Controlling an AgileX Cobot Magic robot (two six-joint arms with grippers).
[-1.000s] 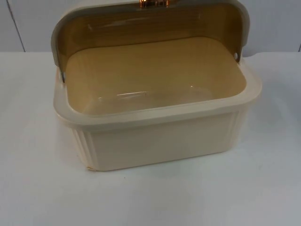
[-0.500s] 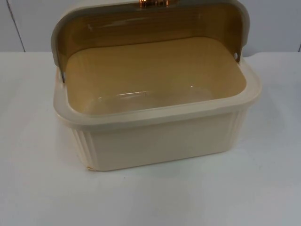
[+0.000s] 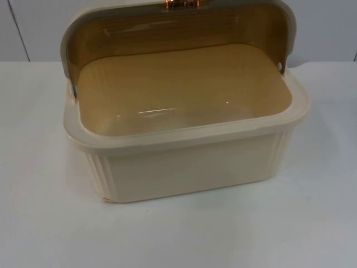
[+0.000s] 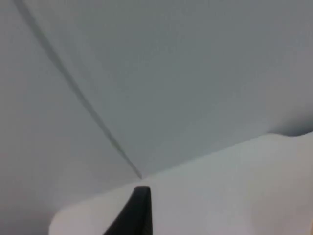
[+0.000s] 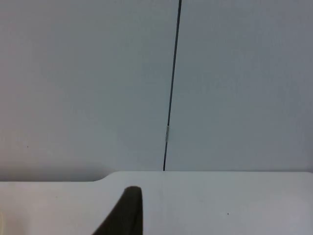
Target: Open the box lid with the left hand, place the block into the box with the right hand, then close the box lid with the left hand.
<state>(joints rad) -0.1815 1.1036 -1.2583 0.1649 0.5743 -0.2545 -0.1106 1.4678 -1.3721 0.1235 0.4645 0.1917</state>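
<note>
A cream plastic box (image 3: 184,167) with ribbed corners stands in the middle of the table in the top view. Its curved lid (image 3: 178,25) is rolled back over the rear edge, with a copper handle (image 3: 181,4) at its top. The tan floor (image 3: 184,89) and glossy inner walls are in plain sight. My left gripper (image 4: 137,213) hangs over the white table edge, facing the grey partition wall (image 4: 195,73). My right gripper (image 5: 125,211) likewise points at the wall (image 5: 88,88) over the table edge. Both arms wait away from the box.
White table top (image 3: 50,223) stretches in front of the box and on both its sides. The grey partition wall (image 3: 334,28) rises right behind the box. A dark vertical seam (image 5: 172,83) runs down the wall.
</note>
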